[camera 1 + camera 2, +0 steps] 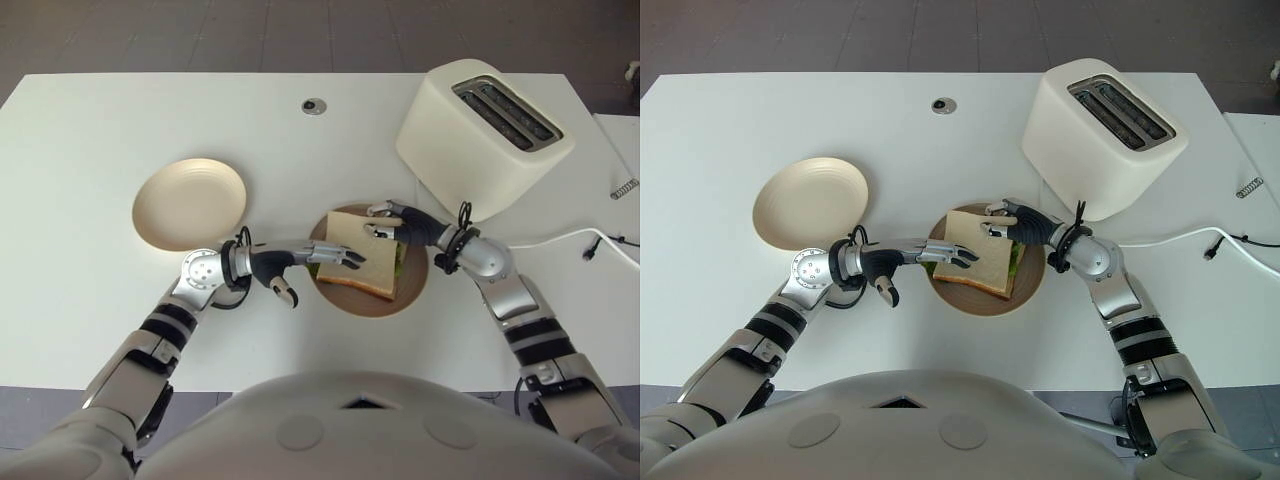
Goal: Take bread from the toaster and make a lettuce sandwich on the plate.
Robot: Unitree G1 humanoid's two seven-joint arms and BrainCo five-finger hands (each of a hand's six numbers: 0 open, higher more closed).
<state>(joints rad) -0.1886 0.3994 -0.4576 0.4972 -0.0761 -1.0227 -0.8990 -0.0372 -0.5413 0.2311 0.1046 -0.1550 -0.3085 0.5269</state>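
Overall: white table (100,130) carries every item listed below.
Toaster: cream toaster (450,130) stands at 1 o'clock from the table's centre, slots up; their contents cannot be made out.
Cream plate: cream plate (190,203) lies at 9 o'clock from centre, well apart from the toaster, nothing on it.
Brown plate: brown plate (380,303) sits just below centre, near the toaster's lower corner, and bears the sandwich.
Bread: top slice of bread (362,262) lies flat on the brown plate, covering most of it.
Right hand: right hand (415,228) is at 2 o'clock of the slice, fingers curled and pinching its upper right corner.
Left hand: left hand (285,265) is at 9 o'clock of the slice, fingers stretched out with tips hovering over its left part, thumb hanging apart.
Lettuce: lettuce (1013,258) shows as a green edge under the slice at 3 o'clock.
Cable: white cable (560,238) runs along the table at 3 o'clock.
Disc: small round disc (314,105) is set in the table at 12 o'clock.
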